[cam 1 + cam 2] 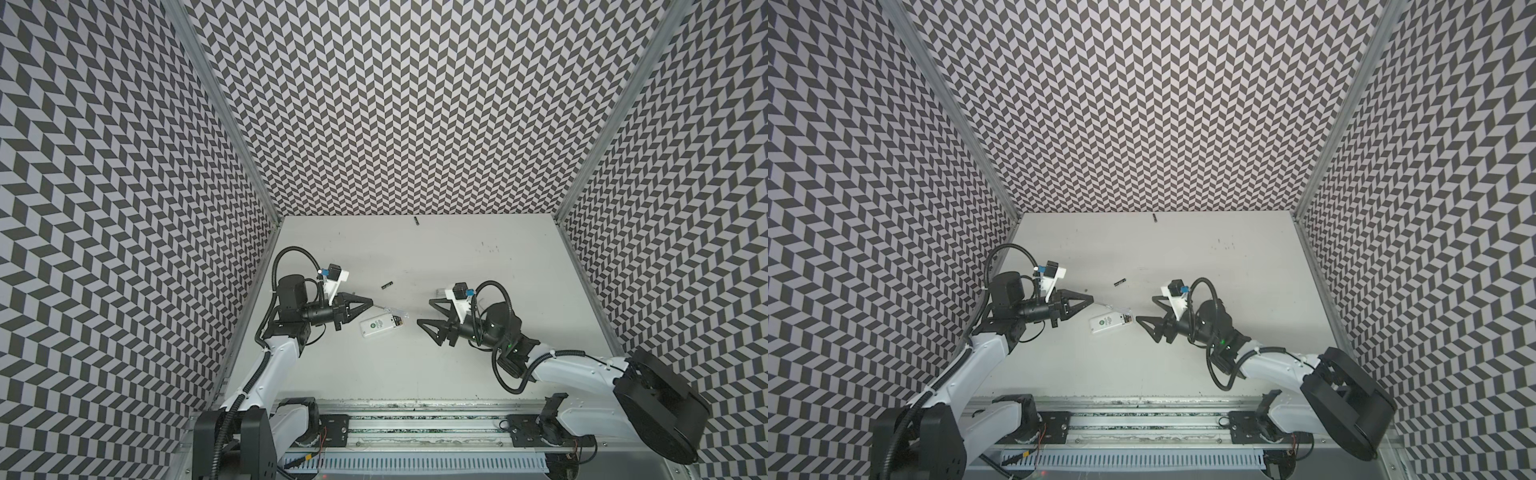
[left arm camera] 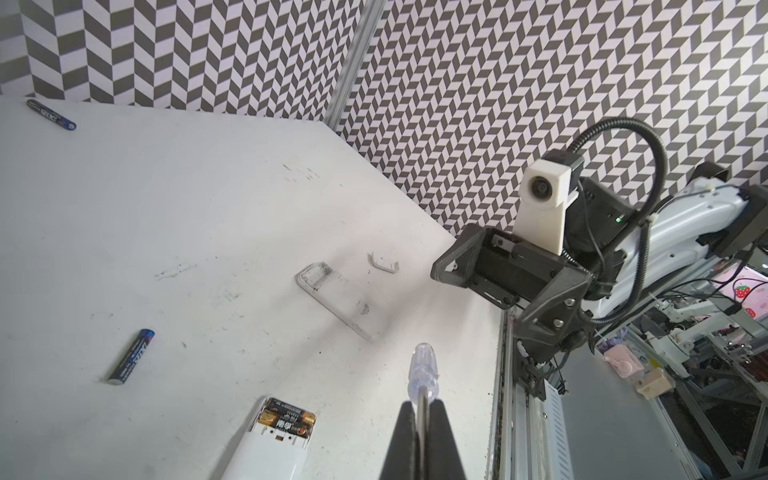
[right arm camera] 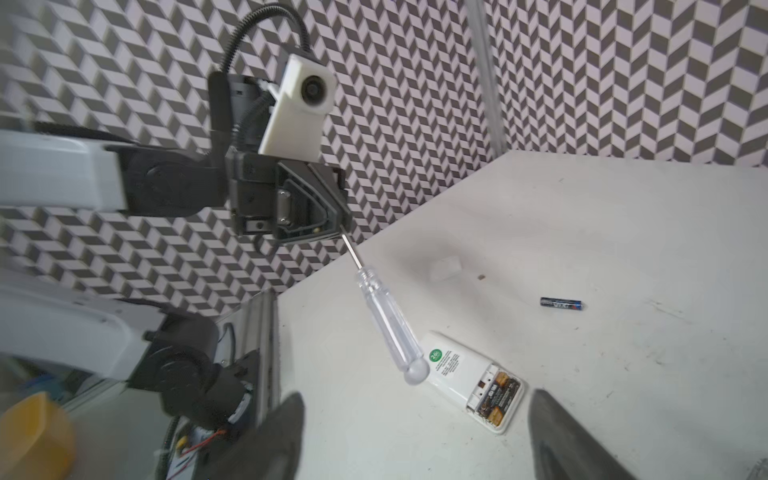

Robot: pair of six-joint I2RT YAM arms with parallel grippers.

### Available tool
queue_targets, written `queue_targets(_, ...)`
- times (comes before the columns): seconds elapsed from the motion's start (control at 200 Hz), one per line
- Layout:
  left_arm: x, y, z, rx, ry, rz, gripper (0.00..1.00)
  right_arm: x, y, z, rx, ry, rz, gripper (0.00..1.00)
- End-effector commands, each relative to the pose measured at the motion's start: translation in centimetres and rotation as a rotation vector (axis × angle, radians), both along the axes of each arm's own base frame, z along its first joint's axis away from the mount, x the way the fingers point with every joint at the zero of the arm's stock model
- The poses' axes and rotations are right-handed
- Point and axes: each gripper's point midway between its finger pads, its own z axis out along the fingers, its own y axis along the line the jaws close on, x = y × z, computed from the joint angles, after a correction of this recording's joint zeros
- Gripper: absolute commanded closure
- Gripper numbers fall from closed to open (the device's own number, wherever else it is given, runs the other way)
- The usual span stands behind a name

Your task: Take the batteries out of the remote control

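My left gripper [image 1: 370, 302] is clamped on the screwdriver [image 1: 390, 310] shaft. My right gripper [image 1: 426, 311] gapes empty beside the remote [image 1: 380, 328], left of the middle of the desk [image 1: 457, 365]. Two batteries [image 3: 496, 395] sit in its open bay, so I judge unloading not yet done; next I must lever one out.

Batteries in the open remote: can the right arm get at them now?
Probably yes: the batteries lie uncovered at the remote's end nearest the open right tool, nothing between. The left tool's screwdriver hangs close, so clearance looks tight.
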Motion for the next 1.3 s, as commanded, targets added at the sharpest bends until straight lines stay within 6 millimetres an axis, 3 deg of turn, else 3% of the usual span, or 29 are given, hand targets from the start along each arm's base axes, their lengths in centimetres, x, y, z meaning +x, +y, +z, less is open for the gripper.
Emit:
queue_targets(0.0, 1.0, 0.2, 2.9, -0.037, -0.016, 0.004, 1.00, -1.1, -2.1, 5.6, 0.315, -0.020, 0.042, 0.09)
queue_targets(0.145, 1.5, 0.3, 4.6, -0.062, -0.013, 0.021, 1.00, -0.8, -1.4, 5.0, 0.337, 0.059, 0.094, 0.20)
queue_targets(0.255, 1.5, 0.0, 5.3, -0.139, 0.118, 0.006, 1.00, -1.0, -0.1, 5.9, 0.388, 0.125, 0.185, 0.25)
queue_targets(0.396, 0.8, -0.3, 4.8, -0.184, 0.134, 0.016, 1.00, -1.5, -0.5, 7.7, 0.550, 0.138, 0.239, 0.27)
queue_targets(0.476, 0.4, -0.2, 4.5, -0.203, 0.123, 0.031, 1.00, -0.4, -0.4, 7.3, 0.615, 0.223, 0.239, 0.31)
queue_targets(0.626, 0.2, -0.7, 3.7, -0.174, 0.120, 0.018, 1.00, -0.4, 2.0, 7.0, 0.617, 0.259, 0.296, 0.33)
queue_targets(0.756, 0.4, -0.9, 1.9, -0.154, 0.174, 0.039, 1.00, -0.4, 3.3, 7.6, 0.639, 0.272, 0.327, 0.34)
queue_targets(0.896, 0.1, -1.4, 1.9, -0.159, 0.173, 0.030, 1.00, -0.7, 4.7, 7.6, 0.638, 0.268, 0.354, 0.36)
queue_targets(1.007, -0.1, -1.9, 1.8, -0.171, 0.214, 0.016, 1.00, -0.6, 5.9, 7.8, 0.653, 0.312, 0.401, 0.42)
queue_targets(1.292, -0.3, -2.2, 1.1, -0.167, 0.249, 0.029, 1.00, -1.4, 7.0, 9.9, 0.674, 0.236, 0.454, 0.53)
